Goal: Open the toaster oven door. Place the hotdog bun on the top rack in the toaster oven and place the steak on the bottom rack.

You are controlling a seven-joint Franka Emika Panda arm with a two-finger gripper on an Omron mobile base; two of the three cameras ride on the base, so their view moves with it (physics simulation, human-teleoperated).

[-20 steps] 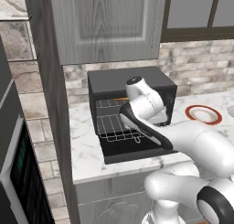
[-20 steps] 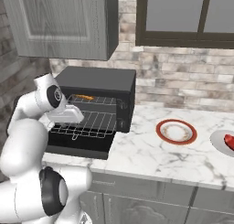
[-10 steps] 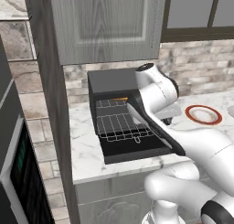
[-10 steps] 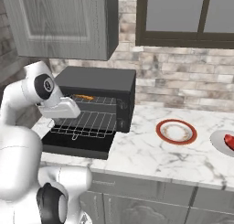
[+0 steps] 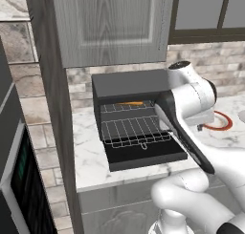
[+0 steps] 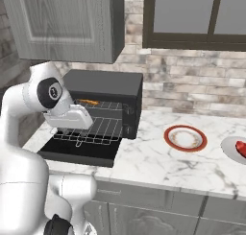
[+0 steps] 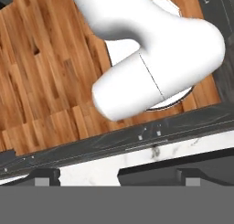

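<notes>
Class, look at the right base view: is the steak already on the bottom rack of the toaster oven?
No: the steak lies on a plate at the counter's far right, away from the toaster oven.

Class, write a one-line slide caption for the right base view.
Toaster oven open, hotdog bun on top rack; steak waits.

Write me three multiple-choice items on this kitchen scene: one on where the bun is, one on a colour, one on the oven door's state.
1. Where is the hotdog bun?
A. on the upper rack inside the oven
B. on the red-rimmed plate
C. on the floor

2. What colour is the steak?
A. green
B. red
C. white

3. How is the toaster oven door?
A. shut
B. missing
C. folded down open

Answers: 1 A, the hotdog bun lies on the top rack. 2 B, the steak is bright red. 3 C, the toaster oven door lies flat before the toaster oven.
</notes>
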